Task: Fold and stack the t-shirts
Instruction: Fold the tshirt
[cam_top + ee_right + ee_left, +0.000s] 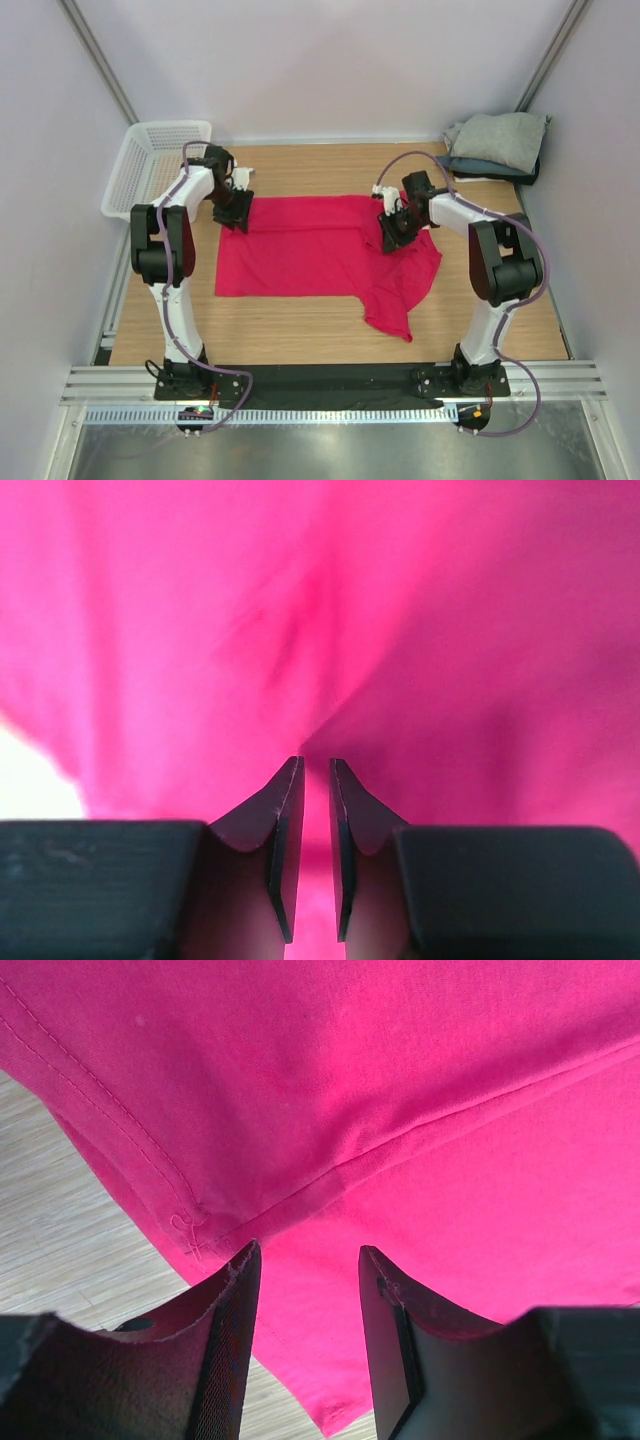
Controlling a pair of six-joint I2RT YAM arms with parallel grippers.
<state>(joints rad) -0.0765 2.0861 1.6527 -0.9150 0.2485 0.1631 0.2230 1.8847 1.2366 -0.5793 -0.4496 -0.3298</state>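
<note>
Right gripper [393,232] is seen nearly closed, moving just over the crimson t-shirt [300,250] spread mid-table at its 3 o'clock side (cloth puckers there), presumably so a fold can be lifted. Left gripper [235,212] is held part open over the 9 o'clock hem corner.

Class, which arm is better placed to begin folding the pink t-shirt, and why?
Left, probably: the right gripper is nearly closed above the pink t-shirt, no cloth in its jaws. The left gripper hangs open over the cloth.
</note>
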